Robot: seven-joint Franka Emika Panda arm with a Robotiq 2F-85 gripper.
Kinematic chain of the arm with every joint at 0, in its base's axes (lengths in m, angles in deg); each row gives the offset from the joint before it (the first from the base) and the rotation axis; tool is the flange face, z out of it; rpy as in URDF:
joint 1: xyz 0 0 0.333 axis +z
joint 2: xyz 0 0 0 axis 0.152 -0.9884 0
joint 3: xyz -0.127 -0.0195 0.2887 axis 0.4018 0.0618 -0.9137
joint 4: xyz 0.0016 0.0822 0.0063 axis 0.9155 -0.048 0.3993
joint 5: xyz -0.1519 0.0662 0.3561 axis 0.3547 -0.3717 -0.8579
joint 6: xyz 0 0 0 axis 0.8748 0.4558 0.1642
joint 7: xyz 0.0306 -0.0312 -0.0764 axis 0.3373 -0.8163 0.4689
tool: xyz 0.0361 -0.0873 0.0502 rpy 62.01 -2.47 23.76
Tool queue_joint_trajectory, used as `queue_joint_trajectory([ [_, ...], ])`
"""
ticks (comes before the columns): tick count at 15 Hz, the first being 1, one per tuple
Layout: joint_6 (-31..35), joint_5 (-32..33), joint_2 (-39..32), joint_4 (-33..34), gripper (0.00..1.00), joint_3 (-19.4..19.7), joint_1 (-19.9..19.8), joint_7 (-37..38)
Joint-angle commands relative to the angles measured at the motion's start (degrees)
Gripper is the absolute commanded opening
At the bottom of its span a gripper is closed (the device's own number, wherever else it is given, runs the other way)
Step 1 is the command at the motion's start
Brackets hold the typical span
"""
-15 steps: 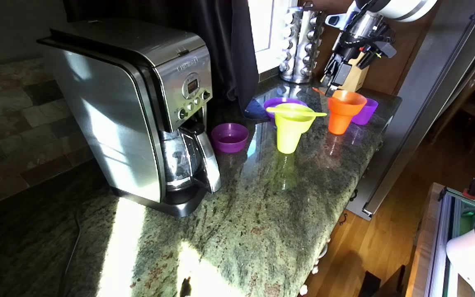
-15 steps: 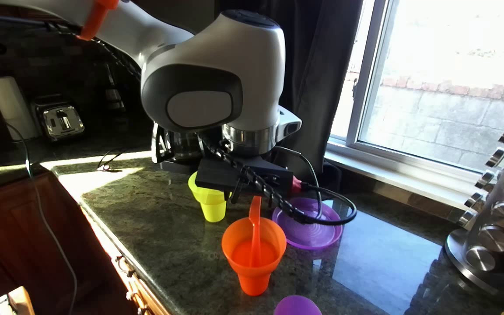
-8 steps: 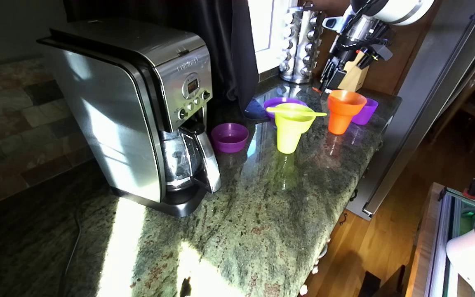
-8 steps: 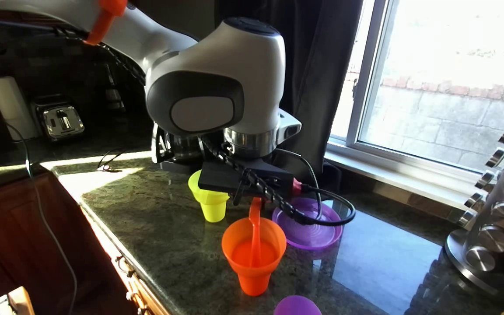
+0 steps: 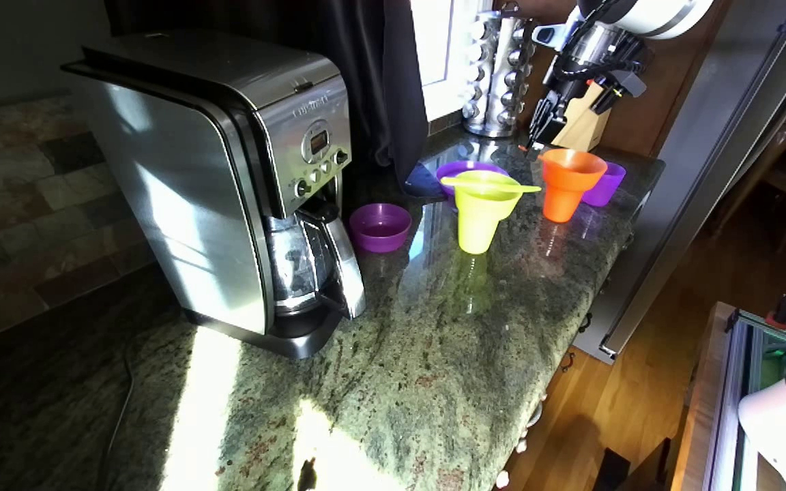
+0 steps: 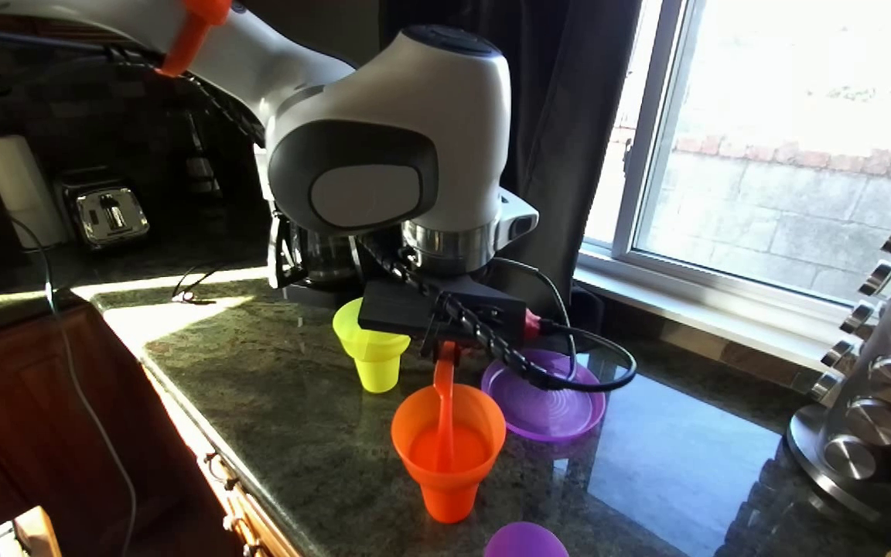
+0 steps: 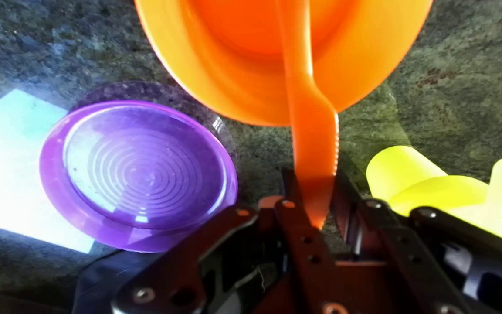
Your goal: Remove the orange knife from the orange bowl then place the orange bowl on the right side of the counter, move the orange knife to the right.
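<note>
Here in an exterior view, the orange bowl stands upright on the bench, the yellow cup near it. In an exterior view, here's the knife, handle-down inside that bowl, its other end jutting past the rim, and in the wrist view, the claw is pinching that end from both sides!

An exterior view looks down along the counter, coffee maker close and spice rack far off; from near that rack, an exterior view faces roughly the opposite way, looking down past the arm to the coffee maker beyond. Both exterior views share the middle stretch of counter, orange bowl and yellow cup included. The wrist view looks steeply down, close over that bowl and the purple plate, past the gripper at its lower edge.
</note>
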Motion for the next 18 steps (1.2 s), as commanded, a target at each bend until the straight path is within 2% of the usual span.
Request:
queue_joint_trajectory([
  [1,1.2,-1.4,-0.6,0.4,0.06,-0.6,-0.8,-0.8],
  [9,0.0,6.7,6.1,0.4,0.06,-2.6,-1.0,10.0],
  [13,-3.1,14.3,9.8,-0.1,0.06,-4.8,-0.9,18.7],
  [15,-8.4,17.6,11.8,-0.1,0.06,-6.3,-1.0,25.8],
  [18,-16.3,19.3,13.7,-0.2,0.06,-7.8,-0.3,35.5],
])
